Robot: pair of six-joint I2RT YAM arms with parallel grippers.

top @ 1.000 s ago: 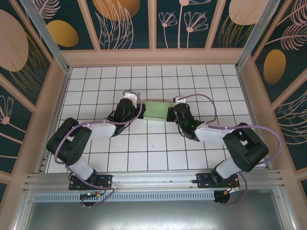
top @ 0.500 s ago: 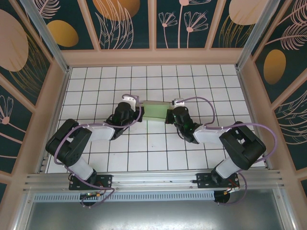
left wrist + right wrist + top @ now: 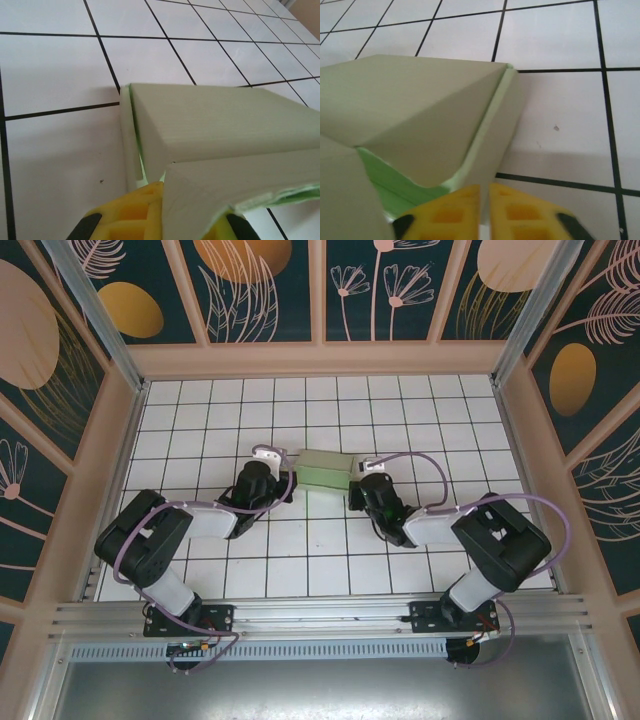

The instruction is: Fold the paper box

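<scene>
The paper box point(image 3: 322, 470) is a pale mint-green card shell standing on the white tiled floor between the two arms. My left gripper point(image 3: 288, 478) is at its left end. In the left wrist view, the yellow fingers point(image 3: 131, 216) of the left gripper point(image 3: 172, 210) are shut on a card flap of the box point(image 3: 215, 125). My right gripper point(image 3: 354, 483) is at the right end. In the right wrist view, its jaws point(image 3: 485, 205) stand a narrow slit apart in front of the end wall of the box point(image 3: 410, 100), whose bright green inside shows at lower left.
The white floor with black grid lines point(image 3: 330, 400) is ringed by wooden-framed patterned walls point(image 3: 320, 355). Both arm bases sit on the metal rail point(image 3: 320, 615) at the near edge.
Both wrists have shifted slightly and the box now stands taller and more closed between them. The right jaws have parted a little; the left grip is unchanged.
</scene>
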